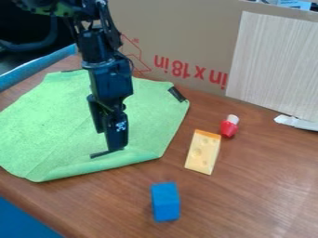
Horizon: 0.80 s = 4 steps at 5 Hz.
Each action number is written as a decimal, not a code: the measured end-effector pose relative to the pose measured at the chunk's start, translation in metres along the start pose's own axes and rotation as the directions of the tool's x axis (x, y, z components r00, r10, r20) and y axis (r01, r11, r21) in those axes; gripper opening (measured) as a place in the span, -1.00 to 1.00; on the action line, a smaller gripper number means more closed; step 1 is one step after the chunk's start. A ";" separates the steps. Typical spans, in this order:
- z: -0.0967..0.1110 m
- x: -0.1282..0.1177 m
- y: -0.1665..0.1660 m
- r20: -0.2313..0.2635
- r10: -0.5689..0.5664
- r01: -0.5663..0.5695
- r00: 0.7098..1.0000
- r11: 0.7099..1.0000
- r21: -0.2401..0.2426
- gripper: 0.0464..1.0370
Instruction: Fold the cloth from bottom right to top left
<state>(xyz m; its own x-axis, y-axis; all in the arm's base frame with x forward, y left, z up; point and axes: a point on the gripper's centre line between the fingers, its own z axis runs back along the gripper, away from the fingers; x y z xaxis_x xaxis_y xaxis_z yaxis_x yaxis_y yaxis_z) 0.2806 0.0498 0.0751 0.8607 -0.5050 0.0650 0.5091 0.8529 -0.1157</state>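
- Camera view, gripper: the black gripper (113, 147) hangs down from the top edge, left of centre, with its lower end at the near part of the green cloth (56, 114). Its degree of opening cannot be determined, nor whether it has hold of the cloth.
- Camera view, cloth: the cloth lies spread on the brown wooden table (248, 186), across the left and middle. Its near edge is curled up in a low roll. Creases run across its lower left part.
- Camera view, cloth corner: a short black strip (177, 94) sits at the far right corner of the cloth.
- Camera view, loose items: a toy cheese wedge (203, 152) lies just right of the cloth; a red object with a pale top (229, 126) lies near its far end. A blue block (165, 201) rests nearer the camera.
- Camera view, rear: a cardboard panel (186, 28) stands behind the cloth, with a pale striped board (276, 60) at its right.
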 end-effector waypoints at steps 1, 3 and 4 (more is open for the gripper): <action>0.001 0.000 0.003 0.030 -0.033 0.033 0.999 0.999 -0.005 0.93; -0.006 -0.006 0.003 0.009 -0.063 0.063 0.998 0.998 0.001 0.93; -0.014 -0.014 0.000 -0.011 -0.072 0.072 0.997 0.997 -0.003 0.93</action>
<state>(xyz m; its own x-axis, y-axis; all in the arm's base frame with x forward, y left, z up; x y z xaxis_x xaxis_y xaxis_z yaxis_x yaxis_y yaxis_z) 0.2687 0.0546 0.0606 0.8216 -0.5667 0.0620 0.5699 0.8138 -0.1133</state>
